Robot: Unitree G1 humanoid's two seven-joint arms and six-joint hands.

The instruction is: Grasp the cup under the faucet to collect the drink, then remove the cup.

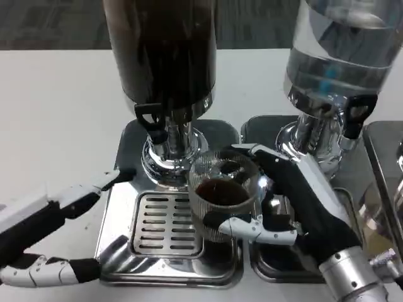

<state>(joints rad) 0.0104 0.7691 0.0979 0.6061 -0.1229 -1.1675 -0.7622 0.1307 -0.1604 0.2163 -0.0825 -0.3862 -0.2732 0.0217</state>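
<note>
The right robot hand (pixel 296 204) grasps the ribbed clear cup (pixel 221 198), fingers wrapped round its far and near sides. The cup holds dark drink and sits over the right edge of the slotted drip tray (pixel 165 223), just right of the dark dispenser's black faucet (pixel 151 119). The left robot hand (pixel 53 242) lies released at the tray's left edge, fingers apart, holding nothing. A clear-liquid dispenser (pixel 337 56) stands toward the counter's (pixel 56 113) far right.

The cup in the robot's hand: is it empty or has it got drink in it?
Partly filled: dark liquid shows inside the clear ribbed cup, below its rim.
</note>
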